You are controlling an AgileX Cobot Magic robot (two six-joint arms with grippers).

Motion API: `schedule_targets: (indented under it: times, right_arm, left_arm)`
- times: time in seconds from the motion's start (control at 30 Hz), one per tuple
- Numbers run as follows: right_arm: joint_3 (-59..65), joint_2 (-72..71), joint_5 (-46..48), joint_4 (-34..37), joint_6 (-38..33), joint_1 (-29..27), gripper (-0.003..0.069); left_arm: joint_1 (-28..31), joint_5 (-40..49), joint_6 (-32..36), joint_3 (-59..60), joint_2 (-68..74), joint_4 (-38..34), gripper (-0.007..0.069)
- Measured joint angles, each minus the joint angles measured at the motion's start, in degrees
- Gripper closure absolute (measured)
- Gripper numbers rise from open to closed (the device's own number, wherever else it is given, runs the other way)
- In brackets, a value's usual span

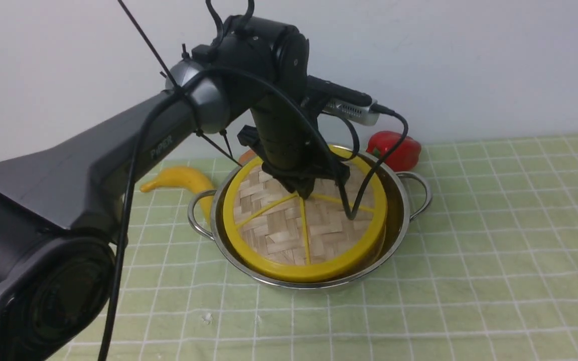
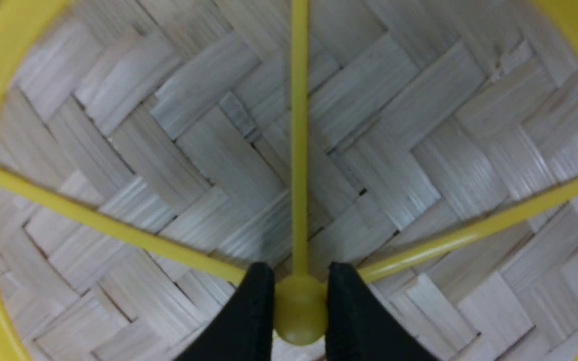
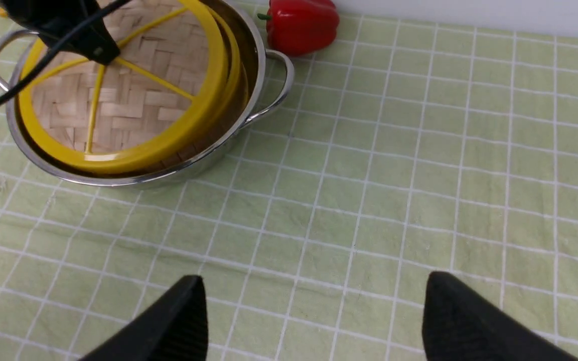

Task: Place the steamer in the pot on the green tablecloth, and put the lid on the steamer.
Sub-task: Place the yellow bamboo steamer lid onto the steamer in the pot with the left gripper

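Only one placement looks done: lid (image 1: 304,225) askew on steamer (image 3: 236,75), inside the pot (image 1: 319,285) on the green tablecloth (image 1: 494,240). Squaring the lid, then release, remain; left gripper (image 2: 300,281) pinches the lid's centre knob (image 2: 300,318), right gripper (image 3: 314,301) gapes wide, empty.

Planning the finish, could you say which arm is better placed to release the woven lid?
Left: left gripper clamps the centre of the yellow-rimmed woven bamboo lid over the shiny steel pot; right gripper hangs open, apart.

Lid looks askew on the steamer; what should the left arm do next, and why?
Probably shift the lid square, then open the left gripper and lift clear: its fingers pinch the knob of the lid, which seems to rest askew on the steamer inside the pot.
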Motion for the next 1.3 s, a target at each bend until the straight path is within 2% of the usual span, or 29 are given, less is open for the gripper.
schedule_targets:
  times: [0.5, 1.3]
  right_arm:
    - [0.0, 0.0, 0.0, 0.2, 0.0, 0.0, 0.0105]
    - [0.0, 0.0, 0.0, 0.6, 0.2, 0.0, 0.0105]
  left_arm:
    - [0.0, 0.1, -0.6, -4.3, 0.3, 0.1, 0.0501]
    - [0.0, -0.2, -0.6, -4.7, 3.0, 1.5, 0.0501]
